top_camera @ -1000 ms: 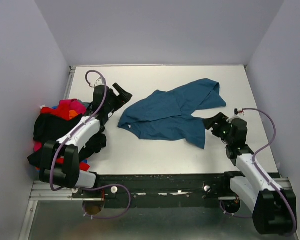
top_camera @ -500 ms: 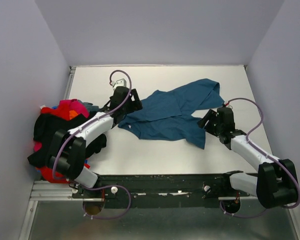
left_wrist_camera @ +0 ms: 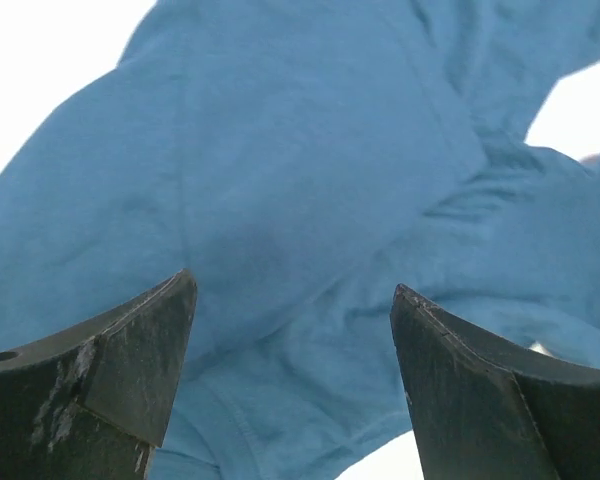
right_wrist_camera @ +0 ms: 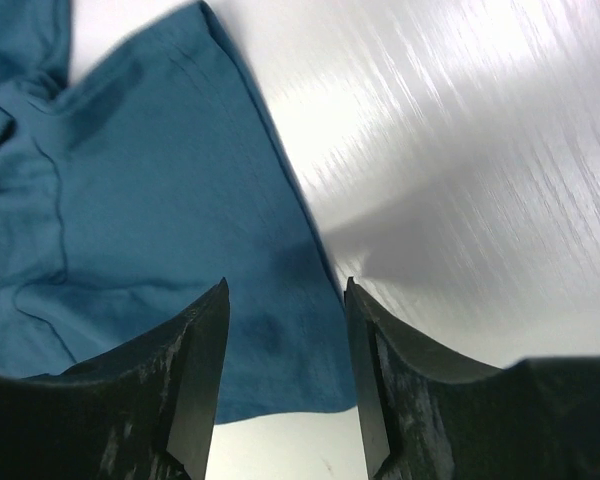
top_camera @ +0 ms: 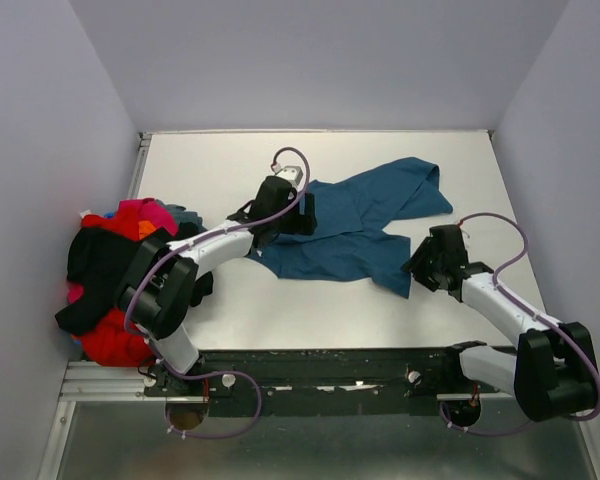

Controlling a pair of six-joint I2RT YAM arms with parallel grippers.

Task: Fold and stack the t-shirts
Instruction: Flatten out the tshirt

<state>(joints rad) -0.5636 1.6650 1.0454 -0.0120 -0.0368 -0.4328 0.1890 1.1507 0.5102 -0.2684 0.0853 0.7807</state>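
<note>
A teal-blue t-shirt (top_camera: 360,225) lies crumpled and spread in the middle of the white table. My left gripper (top_camera: 302,215) hangs open over its left part; in the left wrist view the cloth (left_wrist_camera: 310,200) fills the space between the open jaws (left_wrist_camera: 292,290). My right gripper (top_camera: 417,265) is open at the shirt's lower right corner; in the right wrist view that corner (right_wrist_camera: 160,220) lies between the jaws (right_wrist_camera: 285,290). A heap of red, magenta, orange and black shirts (top_camera: 115,265) sits at the table's left edge.
The white table (top_camera: 230,170) is walled by pale panels at the back and on both sides. A black rail (top_camera: 330,365) with the arm bases runs along the near edge. Bare tabletop (right_wrist_camera: 480,150) shows right of the shirt corner.
My left arm has swung right from beside the heap until its gripper is over the teal shirt. My right gripper has moved down to the shirt's lower right corner.
</note>
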